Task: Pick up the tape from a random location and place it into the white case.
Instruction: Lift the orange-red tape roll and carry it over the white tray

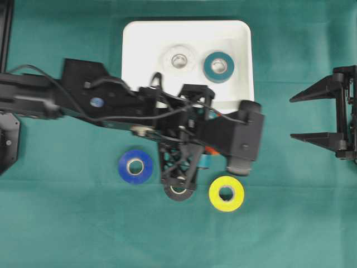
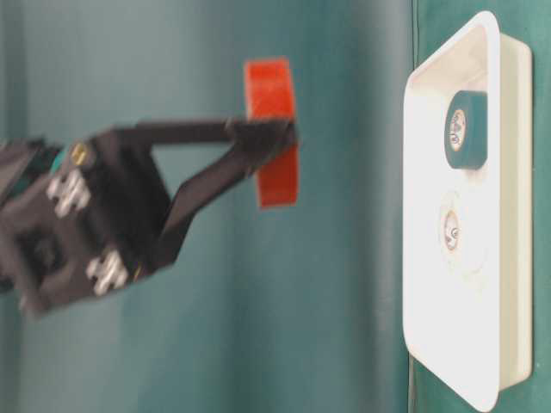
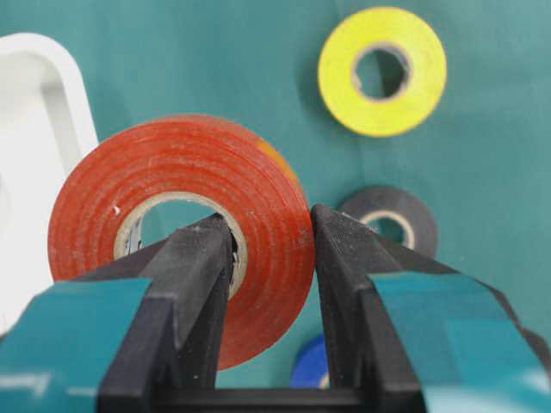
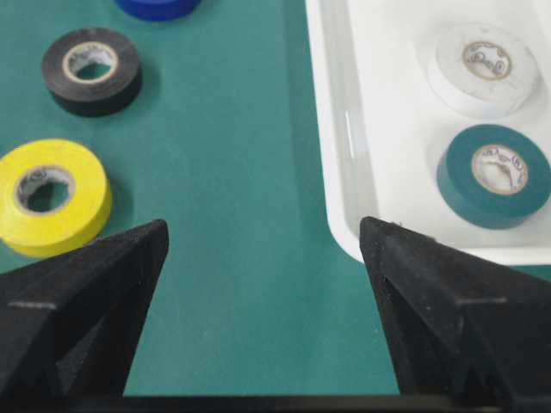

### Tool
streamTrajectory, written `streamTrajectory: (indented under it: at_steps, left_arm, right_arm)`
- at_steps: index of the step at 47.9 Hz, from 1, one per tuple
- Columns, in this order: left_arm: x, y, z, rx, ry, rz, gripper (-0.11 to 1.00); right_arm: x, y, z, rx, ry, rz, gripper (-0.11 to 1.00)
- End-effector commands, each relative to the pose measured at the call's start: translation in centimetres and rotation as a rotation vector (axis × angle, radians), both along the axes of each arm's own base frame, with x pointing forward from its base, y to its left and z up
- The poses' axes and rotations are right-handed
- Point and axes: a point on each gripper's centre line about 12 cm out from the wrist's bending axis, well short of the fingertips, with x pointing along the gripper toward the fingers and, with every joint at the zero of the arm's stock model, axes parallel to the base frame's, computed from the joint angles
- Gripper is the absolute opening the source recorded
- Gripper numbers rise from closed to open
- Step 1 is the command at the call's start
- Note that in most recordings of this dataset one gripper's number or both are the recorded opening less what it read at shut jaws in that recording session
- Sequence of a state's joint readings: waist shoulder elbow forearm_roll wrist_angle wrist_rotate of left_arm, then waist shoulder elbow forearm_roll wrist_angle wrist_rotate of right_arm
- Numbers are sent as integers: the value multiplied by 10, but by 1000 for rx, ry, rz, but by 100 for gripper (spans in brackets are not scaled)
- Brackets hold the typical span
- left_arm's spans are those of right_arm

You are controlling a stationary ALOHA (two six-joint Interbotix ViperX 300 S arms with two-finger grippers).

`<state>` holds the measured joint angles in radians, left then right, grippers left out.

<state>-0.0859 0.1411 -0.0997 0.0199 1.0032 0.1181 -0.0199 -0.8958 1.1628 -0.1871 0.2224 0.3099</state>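
Red tape held in the air, beside the white case

The left gripper (image 3: 271, 258) fingers pinch the red tape (image 3: 181, 232) above the green worktop (image 1: 67, 223); the right gripper (image 1: 307, 117) fingers are spread, near the white case (image 1: 245, 67).

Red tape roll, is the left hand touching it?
Touching. The left wrist view shows the left hand pinching the red tape roll's wall, one finger through its core.

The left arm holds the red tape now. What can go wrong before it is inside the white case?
1. The left end effector pinches only one wall of the red tape, one finger through its hole, so the roll might swing or slip.
2. The white case already holds a white tape and a teal tape; a drop could land on them and roll.
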Motion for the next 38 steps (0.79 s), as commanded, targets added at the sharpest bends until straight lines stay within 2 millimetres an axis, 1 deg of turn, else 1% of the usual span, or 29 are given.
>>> streamTrajectory:
  at_steps: [1,12,27,33,38]
  left_arm:
    - [-17,-4,24,-10,-64,-10,22]
    - [-56,-5,24,-15,-86,-22,22]
    - [-112,-2,14,-18,-94,-31,22]
    - [-125,-1,9,-19,-103,-33,22]
    - [-126,-1,10,-20,-126,-35,22]
  right_arm:
    - [3,1,8,0,-18,3,86]
    - [3,0,8,0,-17,1,86]
    - [3,0,8,-2,-15,2,86]
    - [3,0,8,-3,-15,2,86]
    - [3,0,8,-5,-15,2,86]
